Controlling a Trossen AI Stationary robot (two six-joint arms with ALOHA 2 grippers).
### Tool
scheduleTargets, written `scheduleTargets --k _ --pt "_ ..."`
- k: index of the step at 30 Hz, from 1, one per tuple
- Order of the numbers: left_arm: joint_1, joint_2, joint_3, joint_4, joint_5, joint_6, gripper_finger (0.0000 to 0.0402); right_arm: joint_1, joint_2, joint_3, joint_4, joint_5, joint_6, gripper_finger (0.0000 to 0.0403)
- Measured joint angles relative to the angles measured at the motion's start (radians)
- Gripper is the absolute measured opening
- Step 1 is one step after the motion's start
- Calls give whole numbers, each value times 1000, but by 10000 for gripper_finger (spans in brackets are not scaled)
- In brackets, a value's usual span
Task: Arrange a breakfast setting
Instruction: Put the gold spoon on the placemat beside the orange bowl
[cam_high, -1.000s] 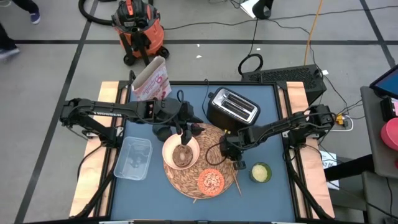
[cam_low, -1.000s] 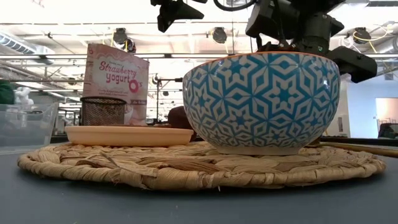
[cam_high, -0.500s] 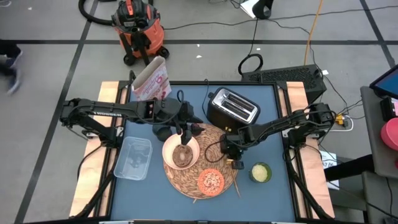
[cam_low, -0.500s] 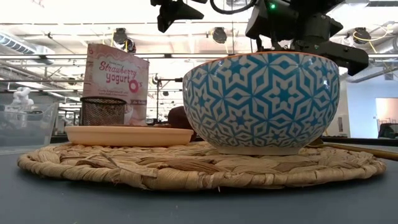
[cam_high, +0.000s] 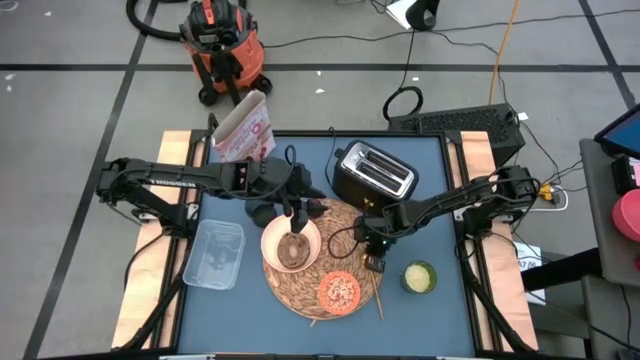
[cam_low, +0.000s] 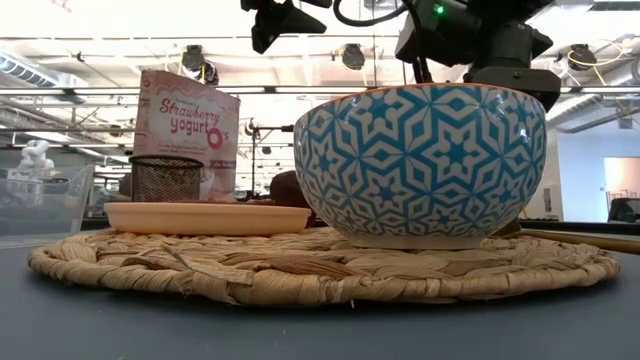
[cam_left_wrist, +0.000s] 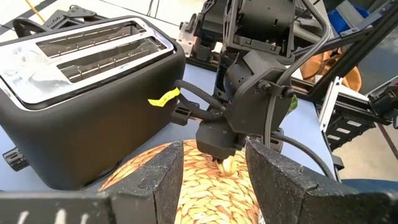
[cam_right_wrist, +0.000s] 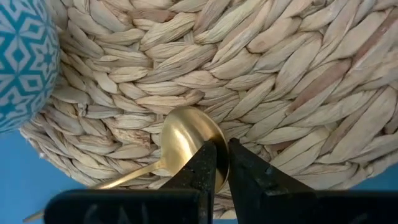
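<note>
The round straw placemat (cam_high: 318, 262) carries the cream bowl (cam_high: 290, 245), the small orange dish (cam_high: 338, 290), blue-and-white patterned on its outside (cam_low: 430, 165), and a small dark-red fruit (cam_high: 318, 208). The gold-coloured spoon (cam_right_wrist: 186, 142) lies on the mat's right part, its handle (cam_high: 381, 295) running off toward the near edge. My right gripper (cam_high: 375, 260) is shut, pointing down over the spoon's bowl. My left gripper (cam_left_wrist: 214, 186) is open and empty above the mat's far side. The dark cup (cam_high: 262, 212) and the pink-white cereal box (cam_high: 243, 128) stand far left. My right gripper comes from above, pointing down, with its nearly closed fingertips (cam_right_wrist: 202, 165) over the rim of the spoon's bowl (cam_right_wrist: 211, 146). The spoon lies flat on the placemat. I cannot tell whether the fingers touch it.
A black toaster (cam_high: 373, 177) stands just beyond the mat at the far right. A clear plastic tub (cam_high: 213, 253) lies left of the mat, and a small green-yellow cup (cam_high: 419, 276) stands to its right. Bare blue table shows along the near edge.
My right gripper has turned nearly in place over the spoon's bowl. The spoon has shifted a little.
</note>
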Motion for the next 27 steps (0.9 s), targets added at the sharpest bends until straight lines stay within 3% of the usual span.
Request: scheduleTargets --k 21,27 --pt "-4 0 0 0 0 1 179 0 -1 0 4 0 227 10" --pt "-22 0 0 0 0 14 179 0 0 0 3 4 227 20"
